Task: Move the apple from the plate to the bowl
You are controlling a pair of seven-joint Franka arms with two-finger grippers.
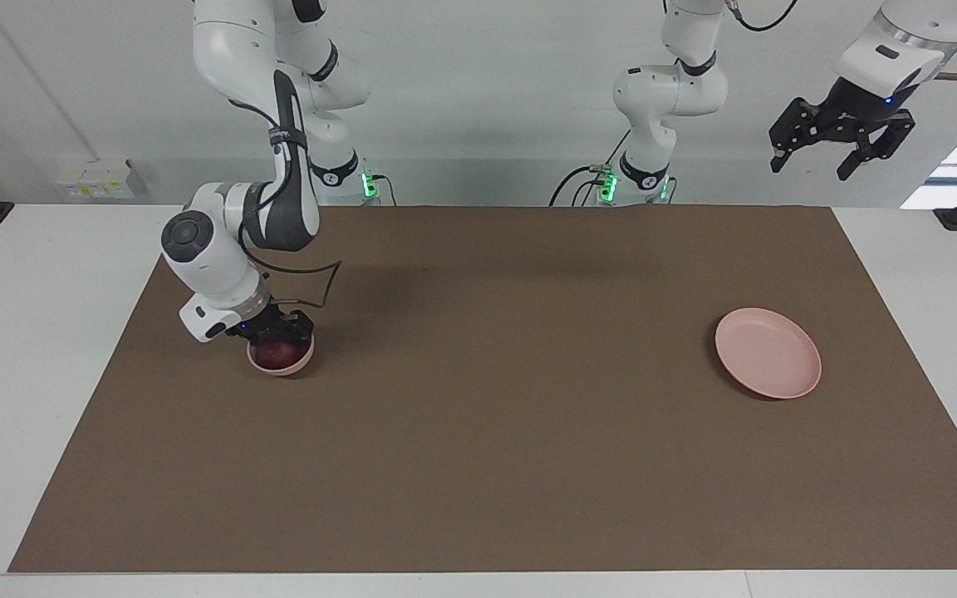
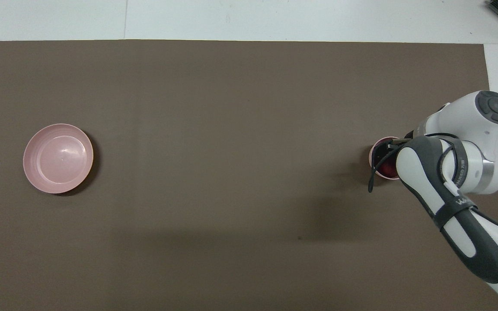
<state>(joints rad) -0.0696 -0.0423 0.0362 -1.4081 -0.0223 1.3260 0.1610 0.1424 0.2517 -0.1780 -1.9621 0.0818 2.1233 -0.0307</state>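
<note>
The dark red apple (image 1: 279, 355) lies in the small pink bowl (image 1: 286, 369) at the right arm's end of the table. My right gripper (image 1: 279, 334) hangs just above the bowl's rim, open, its fingers spread to either side of the apple and not gripping it. In the overhead view the right arm covers most of the bowl (image 2: 374, 152), and only a sliver of the apple (image 2: 388, 167) shows. The wide pink plate (image 1: 768, 353) (image 2: 58, 158) sits bare at the left arm's end. My left gripper (image 1: 827, 158) waits open, high in the air off that end of the table.
A brown mat (image 1: 495, 432) covers the table's middle, with white tabletop (image 1: 38, 349) around it. A loose black cable (image 1: 325, 286) loops from the right wrist beside the bowl.
</note>
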